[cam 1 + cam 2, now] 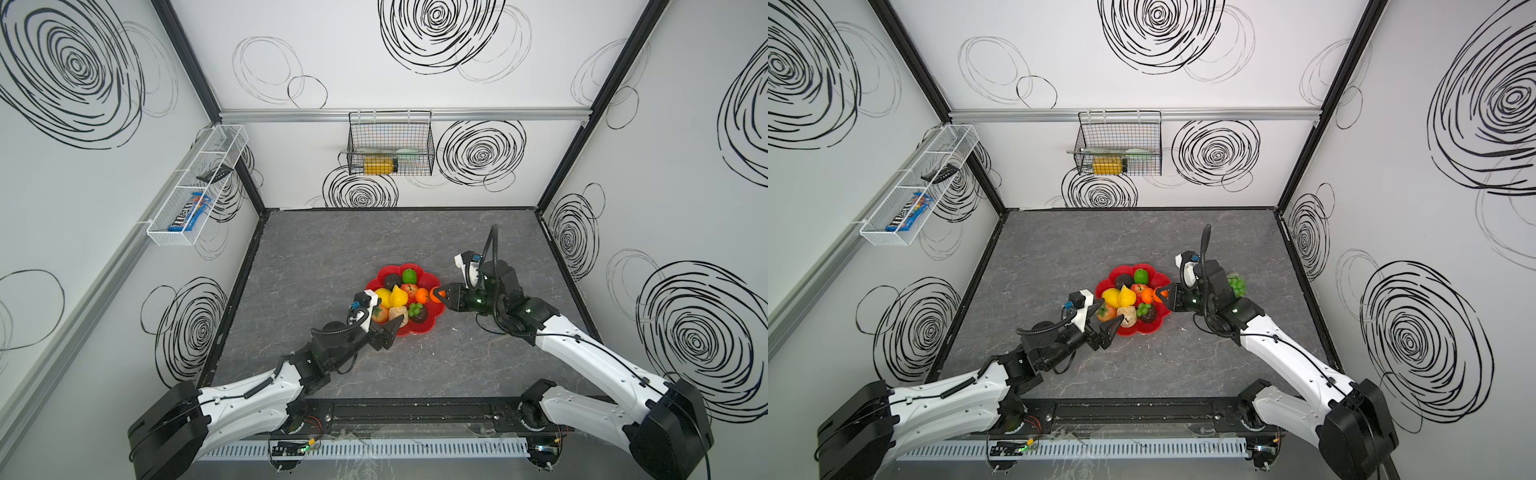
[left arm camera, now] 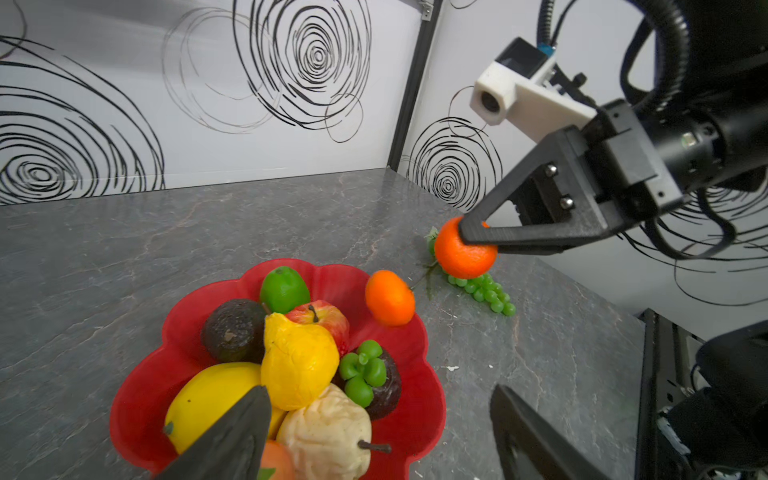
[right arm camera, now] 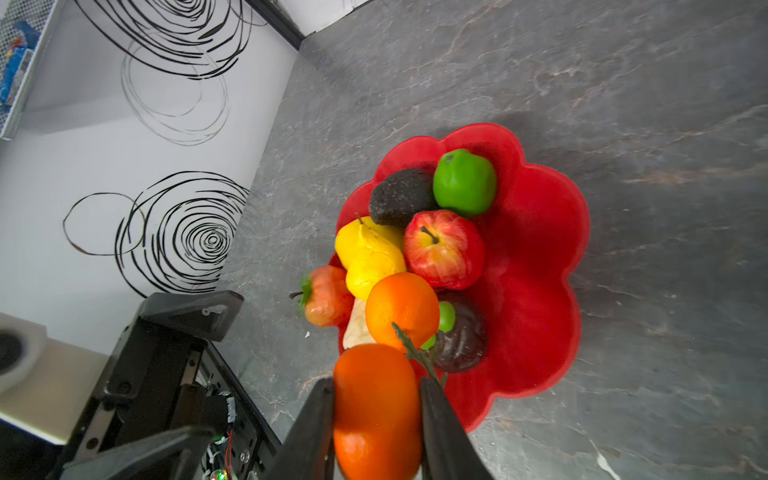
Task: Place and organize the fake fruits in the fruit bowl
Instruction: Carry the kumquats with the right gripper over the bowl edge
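Hovering over the near rim of the bowl (image 1: 419, 328), your left gripper (image 1: 1109, 313) had its jaws spread wide with nothing between them; the bowl sat mid-table, and in it lay a lemon (image 2: 208, 399), beige pear (image 2: 328, 432), yellow pear (image 2: 299, 361), mangosteen (image 2: 382, 390), avocado (image 2: 232, 330), apple (image 2: 324, 320) and lime; at the bowl's right rim your right gripper (image 3: 376, 390) was clamped on an orange, with a second one hanging from it by a twig; beyond it, outside the bowl, the grapes (image 1: 1237, 284) lay on the table (image 1: 332, 249).
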